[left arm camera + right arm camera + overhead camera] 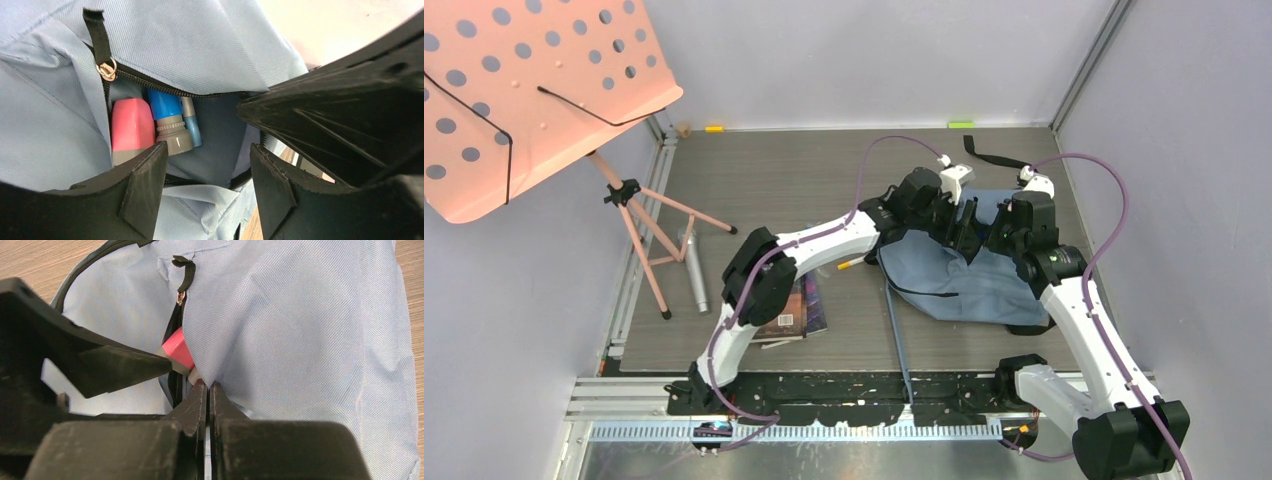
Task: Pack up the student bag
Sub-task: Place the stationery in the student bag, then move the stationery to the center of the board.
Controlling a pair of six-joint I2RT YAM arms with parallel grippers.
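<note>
Left wrist: left tool wide above student bag pocket; right tool pinching its fabric lip, so hold taut, back left straight out, avoid zipper.

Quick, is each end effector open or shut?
Left end effector: open, empty.
Right end effector: shut on the student bag fabric.

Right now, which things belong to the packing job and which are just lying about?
Job: bag, eraser and marker in its pocket, books, loose pen, left gripper open, right gripper pinching the bag.
Lying about: music stand, silver tube.
</note>
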